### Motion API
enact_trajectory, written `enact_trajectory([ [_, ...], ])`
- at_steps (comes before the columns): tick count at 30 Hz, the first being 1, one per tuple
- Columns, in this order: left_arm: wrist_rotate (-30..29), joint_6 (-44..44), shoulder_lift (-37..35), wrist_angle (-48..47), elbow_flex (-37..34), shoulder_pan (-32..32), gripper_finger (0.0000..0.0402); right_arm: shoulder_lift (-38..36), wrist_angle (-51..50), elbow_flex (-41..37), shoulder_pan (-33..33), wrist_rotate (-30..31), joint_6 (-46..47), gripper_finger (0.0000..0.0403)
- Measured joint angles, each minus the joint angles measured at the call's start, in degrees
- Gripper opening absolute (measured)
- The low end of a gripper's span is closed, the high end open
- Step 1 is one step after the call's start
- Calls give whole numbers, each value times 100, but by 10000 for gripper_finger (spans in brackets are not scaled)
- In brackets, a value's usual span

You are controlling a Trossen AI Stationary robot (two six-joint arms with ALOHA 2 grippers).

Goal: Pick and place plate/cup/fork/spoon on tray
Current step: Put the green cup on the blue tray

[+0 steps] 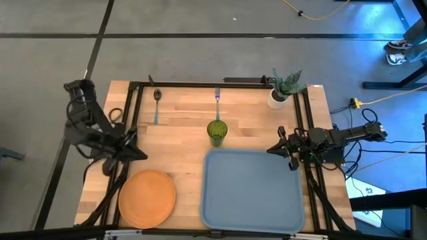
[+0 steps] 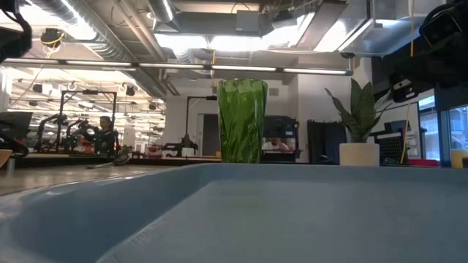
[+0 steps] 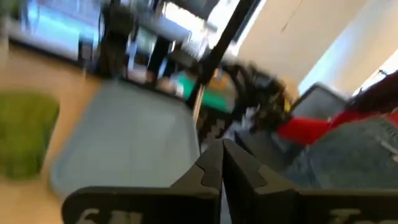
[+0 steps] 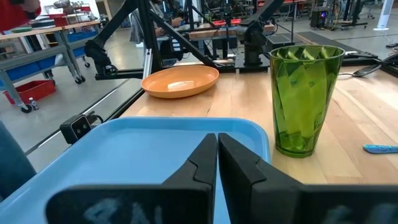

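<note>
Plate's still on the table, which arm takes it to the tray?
Left, probably. The left gripper, shut and empty, sits just above the plate on the table's left side. The right gripper, also shut, waits across the tray, nearer the cup.

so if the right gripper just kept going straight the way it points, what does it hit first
Probably nothing on the table: the shut right gripper points across the tray toward the plate beyond, with the cup off to one side. It is well above the tray and nearly level.
</note>
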Motion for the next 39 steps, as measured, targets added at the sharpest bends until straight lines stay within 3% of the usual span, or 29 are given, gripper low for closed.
enact_trajectory([
  [4,1240,-895,147,-1057,175,636,0,0,-2,0,2,0,0,21],
  [14,3487,-1164,1233,-2277,298,2135,0,1,-1,0,0,1,0,21],
  [19,3649,-1129,1935,-2591,298,2384,0,0,0,0,0,0,0,21],
  [25,3656,-1142,2338,-2266,298,2380,0,1,0,0,2,-2,0,21],
  [34,3626,-1167,2546,-2016,298,2383,0,0,-2,0,1,-2,0,21],
  [39,3650,-1734,2655,-2179,298,2547,11,0,-2,0,0,-2,0,21],
])
